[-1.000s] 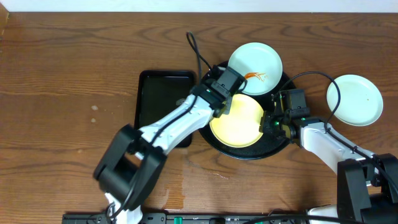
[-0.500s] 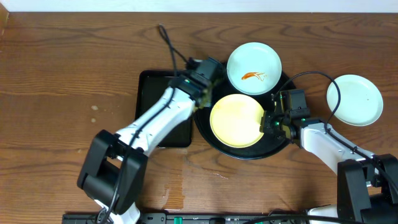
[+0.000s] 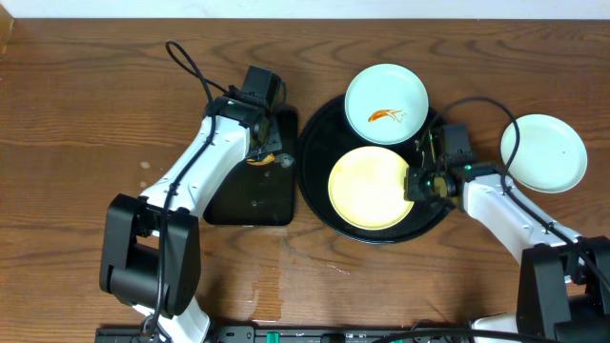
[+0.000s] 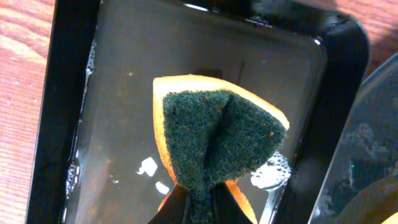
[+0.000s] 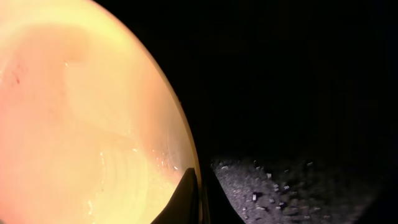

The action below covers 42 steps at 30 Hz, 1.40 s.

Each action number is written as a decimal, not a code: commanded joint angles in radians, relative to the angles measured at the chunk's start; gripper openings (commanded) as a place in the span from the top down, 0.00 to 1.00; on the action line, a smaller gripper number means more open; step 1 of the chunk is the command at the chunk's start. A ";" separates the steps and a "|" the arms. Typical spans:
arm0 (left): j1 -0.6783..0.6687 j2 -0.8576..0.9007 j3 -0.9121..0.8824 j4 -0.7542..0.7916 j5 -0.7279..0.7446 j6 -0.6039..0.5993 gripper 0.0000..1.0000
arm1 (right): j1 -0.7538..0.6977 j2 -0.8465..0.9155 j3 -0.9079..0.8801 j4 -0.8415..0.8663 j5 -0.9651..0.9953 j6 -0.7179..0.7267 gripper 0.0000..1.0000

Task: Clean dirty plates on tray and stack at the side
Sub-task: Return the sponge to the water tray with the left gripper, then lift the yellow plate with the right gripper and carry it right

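The yellow plate lies flat, face up, on the round tray, the right gripper's jaws pinched on its rim. The left gripper's jaws squeeze a folded sponge over the rectangular tray.

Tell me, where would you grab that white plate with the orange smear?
Probably its thin rim on the right edge, pinched from the right: the smeared plate lies face up on the tray, and the yellow plate crowds its near side.
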 commanded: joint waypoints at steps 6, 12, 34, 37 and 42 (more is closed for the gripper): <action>0.010 -0.028 -0.006 -0.016 0.021 -0.013 0.92 | -0.002 -0.068 0.079 -0.012 0.077 -0.108 0.99; 0.010 -0.028 -0.006 -0.016 0.021 -0.013 0.92 | -0.002 -0.156 0.080 -0.003 0.203 -0.279 0.99; 0.010 -0.028 -0.006 -0.015 0.021 -0.013 0.92 | 0.163 -0.362 0.080 0.173 0.499 -1.011 0.99; 0.010 -0.028 -0.006 -0.015 0.021 -0.013 0.92 | 0.214 -0.362 0.080 0.235 0.579 -1.011 0.99; 0.010 -0.028 -0.006 -0.015 0.021 -0.013 0.92 | 0.275 -0.362 0.080 0.316 0.674 -1.040 0.99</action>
